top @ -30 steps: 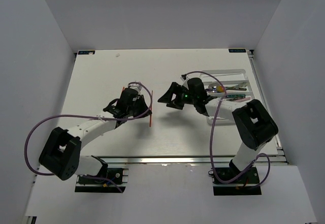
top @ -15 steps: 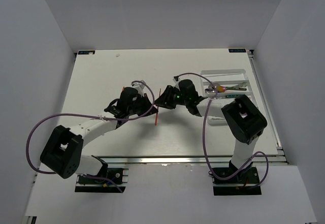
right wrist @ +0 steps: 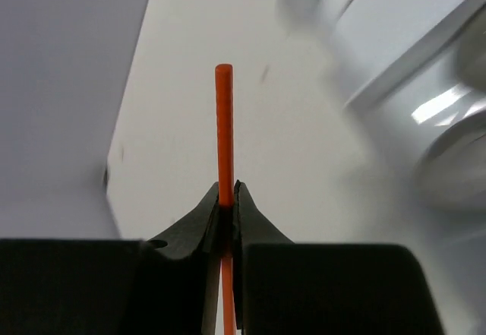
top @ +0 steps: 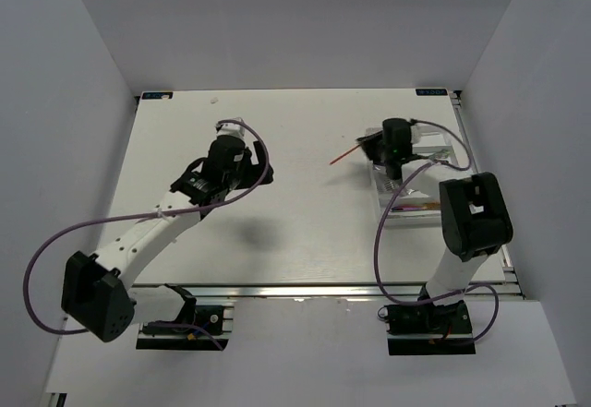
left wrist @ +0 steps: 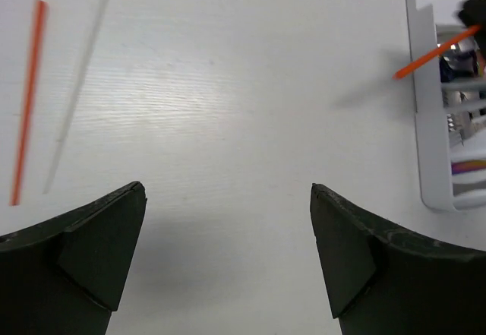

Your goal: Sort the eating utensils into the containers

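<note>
My right gripper (top: 372, 147) (right wrist: 228, 188) is shut on a red-orange chopstick (top: 346, 155) (right wrist: 223, 107). It holds the stick in the air at the left edge of the white cutlery tray (top: 434, 130) (left wrist: 424, 122), its free end pointing left. The left wrist view also shows this chopstick (left wrist: 437, 50). The tray holds silver and iridescent utensils (top: 417, 160) (left wrist: 469, 166). My left gripper (top: 242, 162) (left wrist: 226, 189) stands open over bare table, with nothing between its fingers. Another red-orange chopstick (left wrist: 26, 99) and a white chopstick (left wrist: 80, 84) lie on the table to its left.
The tray sits close to the table's right edge (top: 462, 149). White walls enclose the table at the back and on both sides. Purple cables loop beside each arm.
The left gripper let go of the red-orange chopstick, opened and drew back to the left. The right gripper shut on it and carried it right to the tray's edge.
</note>
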`<control>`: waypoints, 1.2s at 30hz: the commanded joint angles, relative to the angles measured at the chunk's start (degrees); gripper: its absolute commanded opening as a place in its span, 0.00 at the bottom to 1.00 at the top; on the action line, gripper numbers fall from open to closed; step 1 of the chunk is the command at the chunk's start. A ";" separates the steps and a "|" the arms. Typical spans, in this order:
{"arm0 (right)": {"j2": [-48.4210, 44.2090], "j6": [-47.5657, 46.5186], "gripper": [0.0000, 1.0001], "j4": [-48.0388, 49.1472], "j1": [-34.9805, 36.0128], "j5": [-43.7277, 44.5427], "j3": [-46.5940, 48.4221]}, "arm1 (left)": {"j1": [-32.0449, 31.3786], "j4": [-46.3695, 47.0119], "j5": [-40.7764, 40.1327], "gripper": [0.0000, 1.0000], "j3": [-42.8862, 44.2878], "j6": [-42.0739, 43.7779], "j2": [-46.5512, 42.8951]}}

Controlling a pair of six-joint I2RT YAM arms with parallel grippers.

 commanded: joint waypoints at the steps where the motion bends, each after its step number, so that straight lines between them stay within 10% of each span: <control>1: -1.51 5.41 0.00 -15.92 -5.47 24.42 7.05 | 0.06 -9.35 -12.09 0.98 2.70 5.48 -5.33; 8: 11.05 8.94 0.00 -24.76 -15.32 27.00 23.76 | 0.06 -9.10 -10.78 0.98 2.53 7.51 -6.91; 21: 17.57 4.37 0.00 -19.49 -19.11 22.89 27.64 | -0.02 -9.27 -13.15 0.98 6.13 11.20 -5.16; 27: 17.67 4.54 0.69 -19.30 -21.48 19.02 27.11 | 0.50 -8.48 -12.46 0.98 7.19 12.52 -2.70; 36: 8.28 -4.21 0.89 -13.17 -21.75 9.03 26.59 | 9.54 -7.06 -3.76 0.98 13.93 16.21 8.62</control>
